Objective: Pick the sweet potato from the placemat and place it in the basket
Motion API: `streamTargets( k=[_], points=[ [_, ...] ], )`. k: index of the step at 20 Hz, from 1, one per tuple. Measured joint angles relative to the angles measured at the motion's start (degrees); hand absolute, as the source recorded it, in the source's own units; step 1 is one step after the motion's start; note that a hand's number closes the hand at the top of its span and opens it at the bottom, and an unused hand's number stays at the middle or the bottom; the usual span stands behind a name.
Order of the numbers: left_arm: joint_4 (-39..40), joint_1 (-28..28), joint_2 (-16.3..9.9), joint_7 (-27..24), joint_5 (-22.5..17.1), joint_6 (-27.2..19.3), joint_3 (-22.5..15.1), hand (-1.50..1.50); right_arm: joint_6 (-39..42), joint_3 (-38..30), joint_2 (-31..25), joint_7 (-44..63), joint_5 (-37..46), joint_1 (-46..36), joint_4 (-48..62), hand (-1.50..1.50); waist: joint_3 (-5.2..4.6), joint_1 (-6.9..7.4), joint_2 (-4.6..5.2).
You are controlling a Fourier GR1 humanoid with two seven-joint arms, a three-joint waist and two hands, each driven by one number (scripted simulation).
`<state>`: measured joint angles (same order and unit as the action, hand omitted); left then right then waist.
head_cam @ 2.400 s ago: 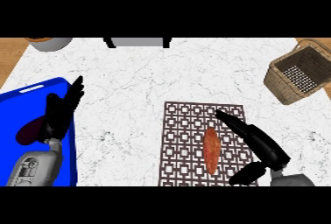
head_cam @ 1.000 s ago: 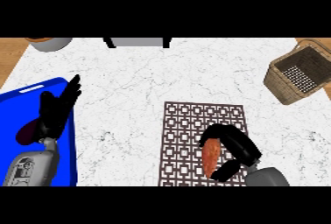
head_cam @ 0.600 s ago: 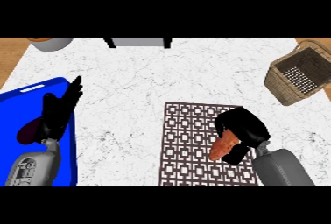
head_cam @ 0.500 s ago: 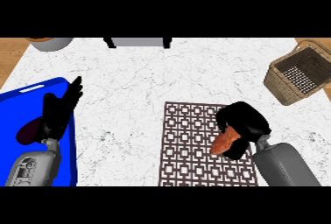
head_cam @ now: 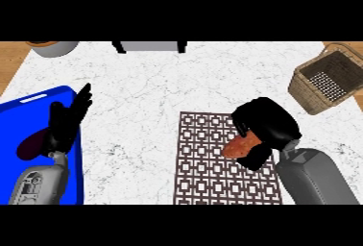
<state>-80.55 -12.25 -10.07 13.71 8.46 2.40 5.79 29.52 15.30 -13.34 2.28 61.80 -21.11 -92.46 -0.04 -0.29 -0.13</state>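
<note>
Head view: right hand curled round the sweet potato, held over the right part of the patterned placemat on the marble worktop. Wicker basket well apart, at the far right edge. Left hand resting at the left with fingers straight and pointing up, holding nothing, over the rim of a blue tray.

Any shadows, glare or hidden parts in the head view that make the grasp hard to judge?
Head view: even lighting, no glare on the white marble counter. The black right hand curls over the orange sweet potato, hiding its upper end. The brown lattice placemat and the woven wicker basket are cut off at the picture's edges.
</note>
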Motion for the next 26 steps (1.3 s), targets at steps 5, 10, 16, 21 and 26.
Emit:
streamTargets(
  k=[5,10,16,21,26],
  points=[
    [-0.2,1.2,-0.1,-0.4,0.1,-0.1,0.2,0.0,7.2,-7.7,5.3,4.4,-9.8,-0.8,-9.7,1.5,0.0,-0.58,-0.22],
    [-0.6,1.0,-0.1,0.4,0.3,-0.3,0.1,0.0,10.9,-16.9,10.9,13.9,-22.3,-5.4,-17.9,1.5,-0.01,-0.87,-0.46],
    [0.2,0.7,-0.4,0.0,0.2,0.0,0.4,0.0,15.0,-27.5,12.3,30.7,-34.8,-19.4,-23.4,1.5,-0.05,-0.69,-0.5],
    [0.8,-0.2,-0.4,0.0,0.5,-0.3,0.5,0.0,14.8,-34.6,9.8,43.2,-42.7,-33.5,-20.9,1.5,-0.04,-0.48,-0.46],
    [0.3,-0.4,-0.4,0.2,0.1,0.2,0.4,0.0,13.2,-39.6,2.2,47.2,-47.4,-44.4,-13.6,1.5,-0.04,-0.22,-0.36]
  ],
)
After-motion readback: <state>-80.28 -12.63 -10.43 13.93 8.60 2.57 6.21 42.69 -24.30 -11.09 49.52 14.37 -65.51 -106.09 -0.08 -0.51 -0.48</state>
